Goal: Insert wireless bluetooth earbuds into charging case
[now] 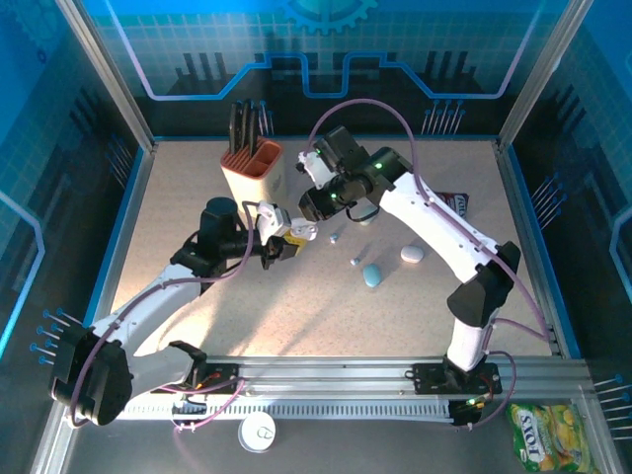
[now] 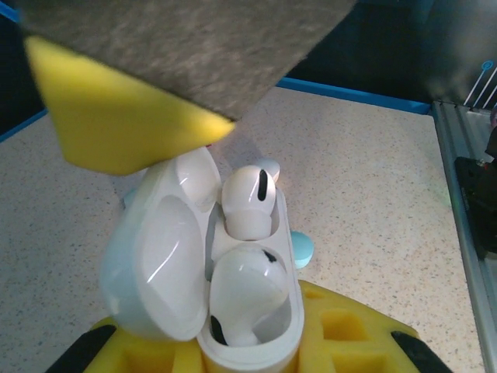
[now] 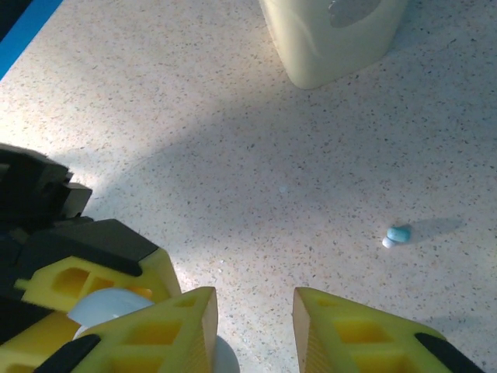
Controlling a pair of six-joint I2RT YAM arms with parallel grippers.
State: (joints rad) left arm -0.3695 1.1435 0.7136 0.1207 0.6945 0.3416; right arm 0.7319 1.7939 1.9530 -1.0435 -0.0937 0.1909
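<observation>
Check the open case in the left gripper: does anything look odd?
Yes. In the charging case, held by the left gripper, the upper earbud stands high out of its well, apparently not seated; the lower earbud lies deeper.

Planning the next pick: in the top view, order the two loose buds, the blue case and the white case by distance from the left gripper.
1. Upper loose bud, just right of the left gripper.
2. Lower loose bud, farther right and nearer the bases.
3. Blue case, right beside that bud, on its far side.
4. White case, farthest right.
</observation>
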